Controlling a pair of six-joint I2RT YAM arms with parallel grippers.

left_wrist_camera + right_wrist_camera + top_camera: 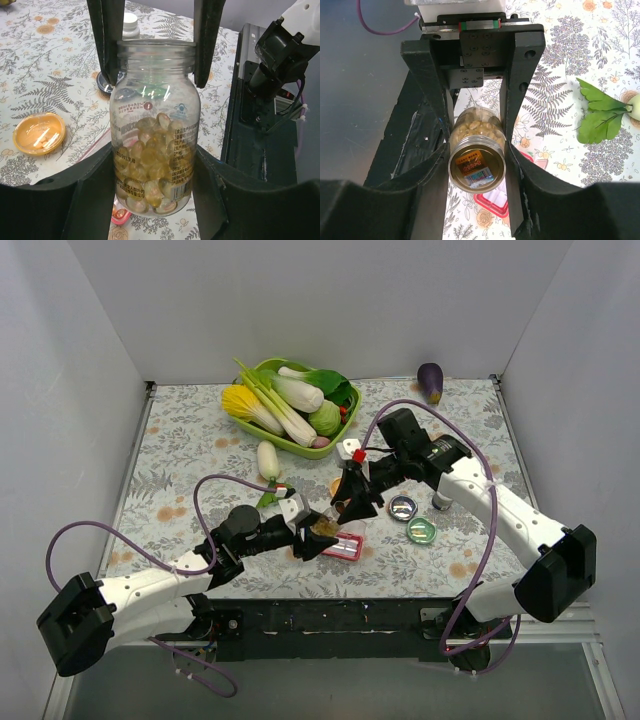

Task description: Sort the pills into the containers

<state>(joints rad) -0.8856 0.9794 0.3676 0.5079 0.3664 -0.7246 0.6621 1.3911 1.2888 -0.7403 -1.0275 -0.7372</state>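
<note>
One flat pink-red container [491, 204] lies on the flowered table [200, 430], close beneath the two grippers; pale bits in its compartments might be pills [342, 545], though they are too small to be sure of. Just above it hangs a capped bottle [155, 115] of golden capsules [150, 165]; the left gripper [155, 175] clamps its body; the right gripper [477, 167] pinches its neck. A small orange dish lies beside it on the table; a white-capped bottle [130, 26] stands behind; the green bowl [296, 448] of vegetables sits well apart at the back.
</note>
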